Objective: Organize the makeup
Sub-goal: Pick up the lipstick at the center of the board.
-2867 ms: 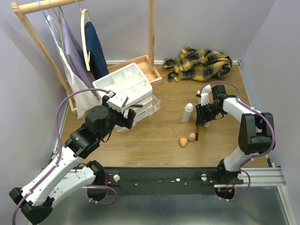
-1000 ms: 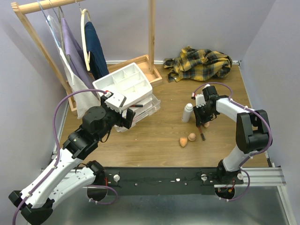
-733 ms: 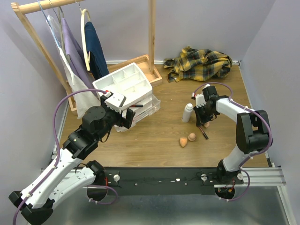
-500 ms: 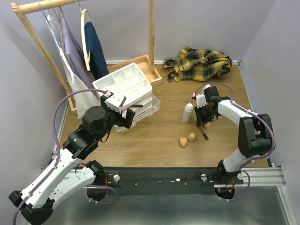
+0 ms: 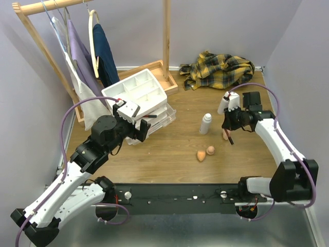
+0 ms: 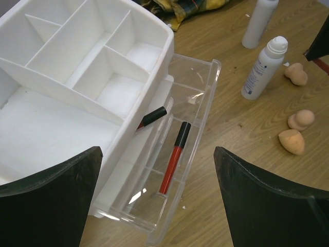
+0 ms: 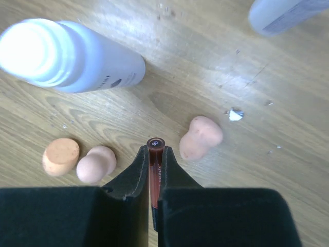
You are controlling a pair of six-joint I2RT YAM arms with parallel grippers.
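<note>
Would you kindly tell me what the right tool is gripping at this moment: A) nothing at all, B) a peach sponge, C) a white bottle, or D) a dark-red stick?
D: in the right wrist view the right tool is shut on a thin dark-red stick, whose round end shows between the two fingers.

dark-red stick [image 7: 155, 164], peach sponges [image 7: 201, 137], white bottle [image 7: 77, 59]

Bright, even light, soft shadows; white bottle [image 7: 67, 54] looks slightly blurred.
</note>
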